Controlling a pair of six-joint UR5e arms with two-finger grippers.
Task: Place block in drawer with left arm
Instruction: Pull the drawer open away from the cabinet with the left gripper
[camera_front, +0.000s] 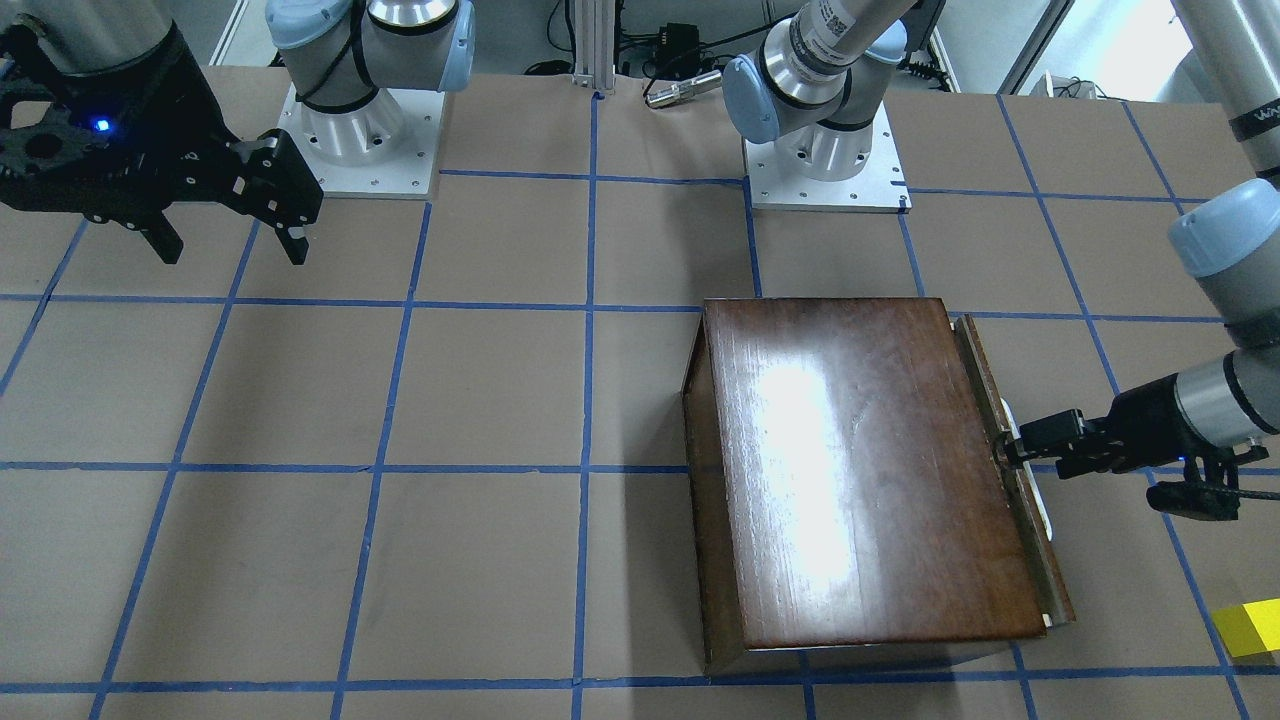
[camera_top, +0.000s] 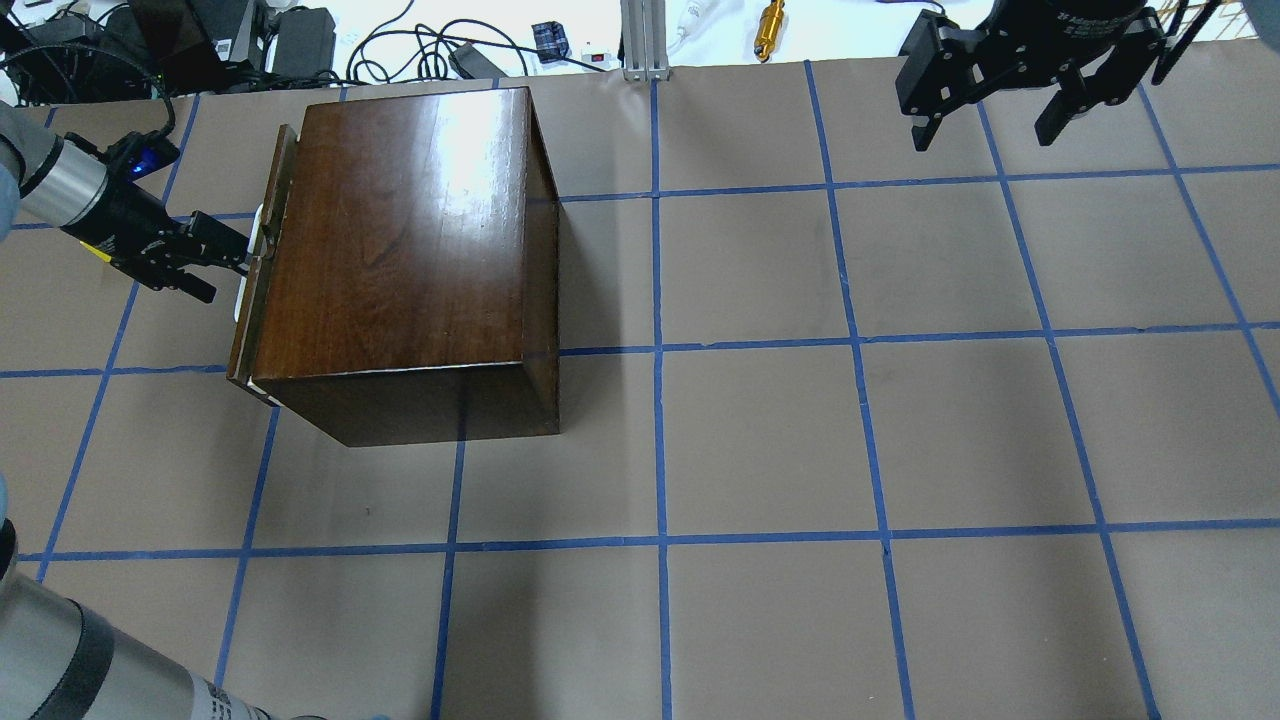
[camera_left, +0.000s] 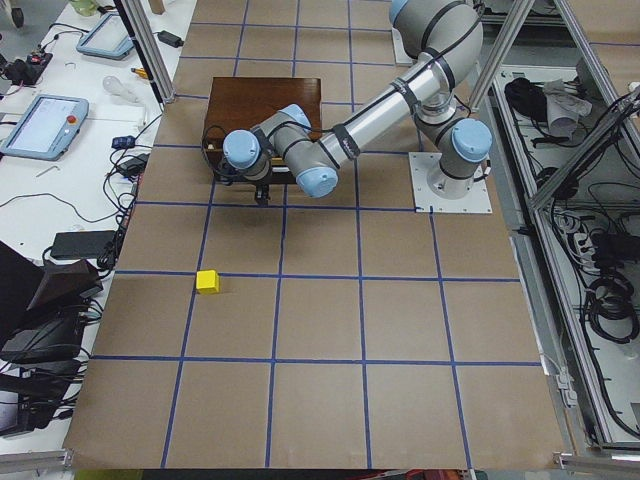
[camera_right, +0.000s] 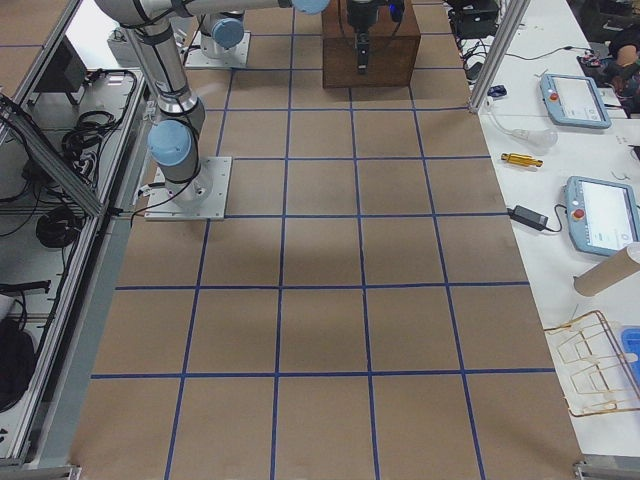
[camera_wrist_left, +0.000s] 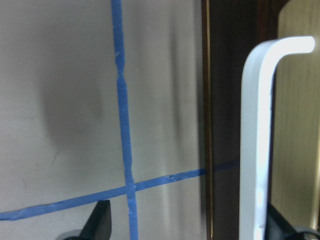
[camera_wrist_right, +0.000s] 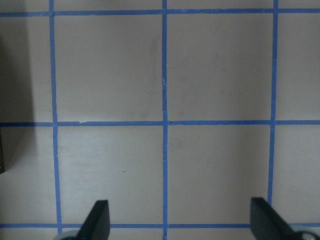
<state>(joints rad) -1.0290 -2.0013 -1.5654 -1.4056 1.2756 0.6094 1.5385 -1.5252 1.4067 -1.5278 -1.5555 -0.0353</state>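
Progress looks slight from where I stand: nothing of the placing is done. The block sits on the surface at the lower right edge of the front-facing view, well apart from the wooden box, and nothing grips it. The drawer looks shut or barely out. Only its dark front panel shows along the box's right side in that view, and no pale tray can be seen.

The left claw is level with the panel, right at the pale pull. Its wrist view shows the fingers spread wide at the bottom of the frame, with the pull between them, close to the one on the right. The claw is open and I judge it has not closed on anything.

The right claw hangs in the upper left of the front-facing view, spread open and empty, far from the box.

What is left, as I judge it, is nearly everything: close on the pull, draw the drawer out, let go, fetch the block, and set it in the tray.
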